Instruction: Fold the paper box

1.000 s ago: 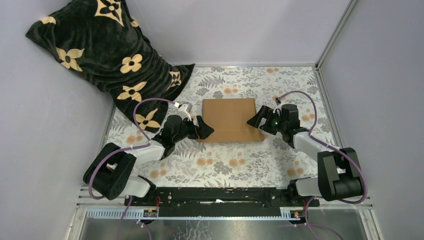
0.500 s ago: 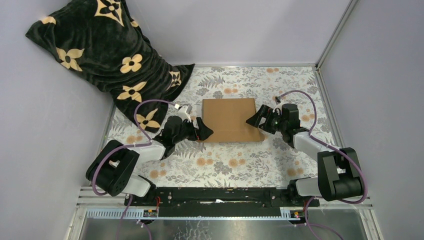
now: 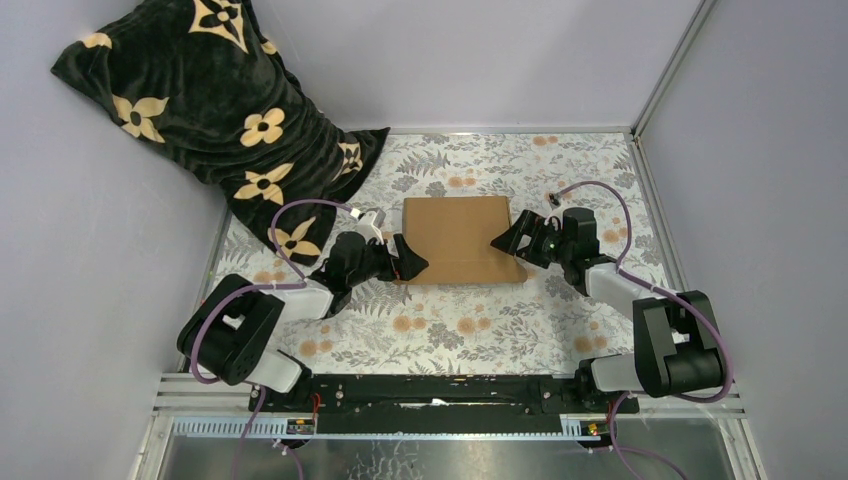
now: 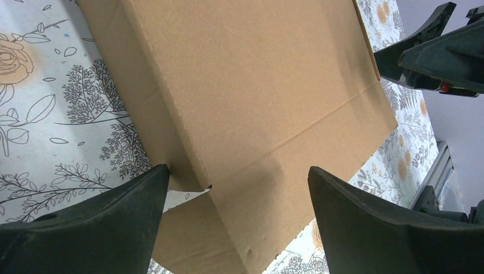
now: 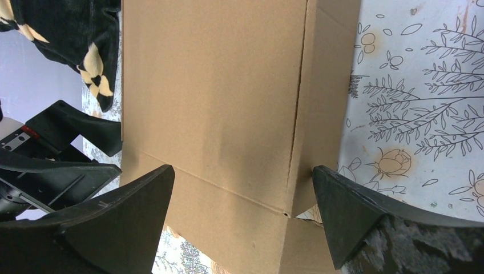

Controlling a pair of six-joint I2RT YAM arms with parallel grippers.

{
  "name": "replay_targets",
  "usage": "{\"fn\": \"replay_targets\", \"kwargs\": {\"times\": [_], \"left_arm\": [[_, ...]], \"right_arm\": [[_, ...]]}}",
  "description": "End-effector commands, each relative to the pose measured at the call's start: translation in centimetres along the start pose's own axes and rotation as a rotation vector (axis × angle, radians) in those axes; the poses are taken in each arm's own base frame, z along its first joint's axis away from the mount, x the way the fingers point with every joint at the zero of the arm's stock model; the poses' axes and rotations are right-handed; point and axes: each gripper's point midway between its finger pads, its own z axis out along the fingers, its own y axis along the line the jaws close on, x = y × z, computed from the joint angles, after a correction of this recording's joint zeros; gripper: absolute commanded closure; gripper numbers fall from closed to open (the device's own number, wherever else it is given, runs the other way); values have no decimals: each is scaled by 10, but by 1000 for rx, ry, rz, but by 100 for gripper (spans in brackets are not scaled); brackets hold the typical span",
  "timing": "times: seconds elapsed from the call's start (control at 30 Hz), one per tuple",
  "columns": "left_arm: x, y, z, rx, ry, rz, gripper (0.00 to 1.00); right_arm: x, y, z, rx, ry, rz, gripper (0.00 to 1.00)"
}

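The paper box point(image 3: 460, 238) is plain brown cardboard, lying with its lid down but its front flap still sticking out on the floral table in the middle. My left gripper point(image 3: 410, 260) is open at the box's near-left corner; in the left wrist view the box point(image 4: 251, 97) fills the space between the two black fingers point(image 4: 85, 228). My right gripper point(image 3: 508, 240) is open at the box's right edge; in the right wrist view the box point(image 5: 217, 103) lies between its spread fingers point(image 5: 365, 211). Neither gripper grips the cardboard.
A black blanket with tan flowers point(image 3: 200, 100) is heaped at the back left, its corner near the box. Grey walls enclose the table point(image 3: 460, 330) on three sides. A metal rail point(image 3: 450, 390) runs along the near edge.
Both arms have shifted very slightly at the box's sides. The box has stayed in place.
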Motion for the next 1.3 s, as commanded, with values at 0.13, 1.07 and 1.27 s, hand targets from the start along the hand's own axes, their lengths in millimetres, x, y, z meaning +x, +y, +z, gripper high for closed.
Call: {"fn": "replay_targets", "kwargs": {"times": [0.13, 1.07, 1.27], "left_arm": [[-10, -7, 2, 44, -40, 10, 2], [-28, -29, -12, 86, -65, 27, 1], [-40, -39, -22, 87, -85, 50, 1]], "right_arm": [[-4, 8, 2, -50, -15, -10, 0], [-16, 42, -19, -133, -29, -37, 0], [-23, 56, -29, -161, -45, -45, 0]]}}
